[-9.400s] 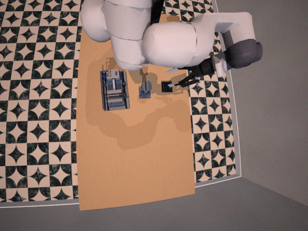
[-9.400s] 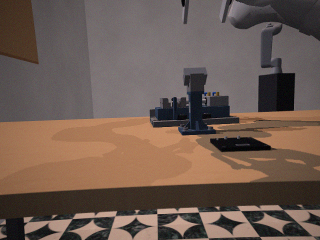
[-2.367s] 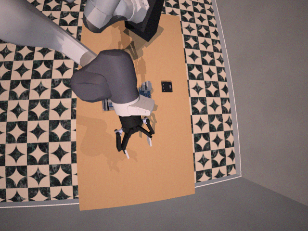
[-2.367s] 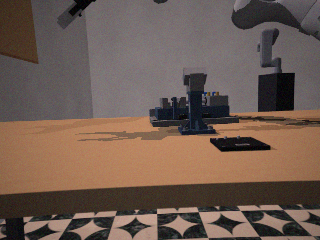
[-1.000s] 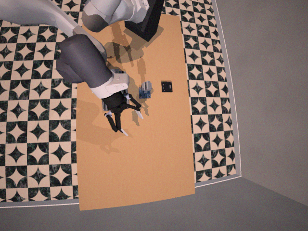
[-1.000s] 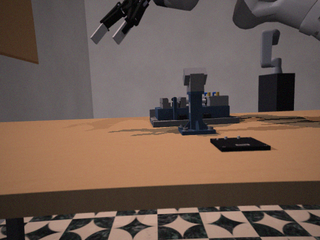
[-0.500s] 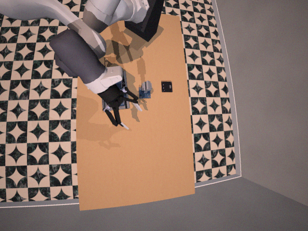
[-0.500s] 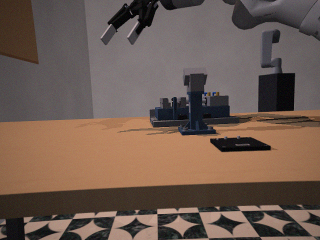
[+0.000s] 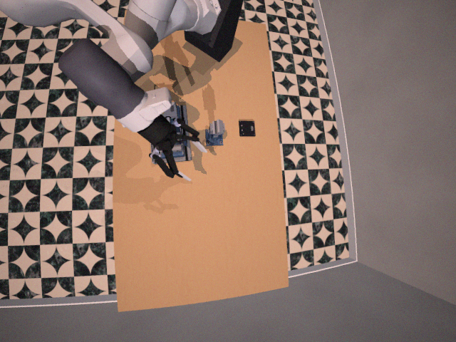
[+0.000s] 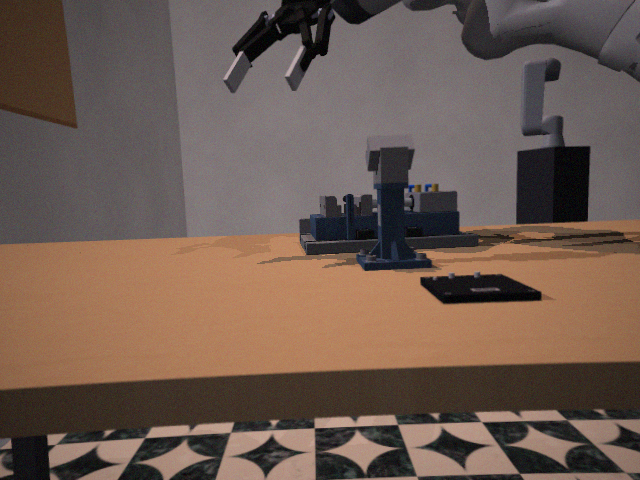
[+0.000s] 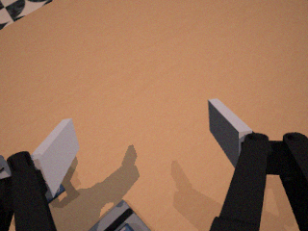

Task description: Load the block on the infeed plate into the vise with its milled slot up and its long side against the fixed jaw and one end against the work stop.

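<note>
The claw (image 9: 192,161) (image 10: 266,80) (image 11: 141,124) is opened wide, though short of its limit, and holds nothing. It is raised above the desk (image 9: 206,228) (image 10: 206,320) (image 11: 144,63), near the vise (image 9: 189,147) (image 10: 444,222) (image 11: 107,222). The part appears to be the pale piece (image 9: 219,127) (image 10: 390,142) on the V-block (image 9: 211,129) (image 10: 392,162); its boundary with the block is poorly resolved. This piece lies below the claw and off to its side, toward the infeed plate (image 9: 246,128) (image 10: 480,289), which bears no part. The fingers slant down and away from it. The single arm serves both stations. The next move probably requires the claw to swing back toward the V-block and align its pads across the part before descending. From above, the pale piece seems to run lengthwise along the desk, roughly square to the vise jaws; if so, a quarter turn is required before loading. The slot direction cannot be determined and should be verified before gripping. Loading remains to be done.

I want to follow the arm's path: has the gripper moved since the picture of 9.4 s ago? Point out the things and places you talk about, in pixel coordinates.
Yes. In the top view, the gripper (image 9: 194,162) (image 10: 264,85) (image 11: 141,124) went from beside the infeed plate (image 9: 246,128) (image 10: 480,290) towards the vise (image 9: 188,147) (image 10: 382,242).
</note>
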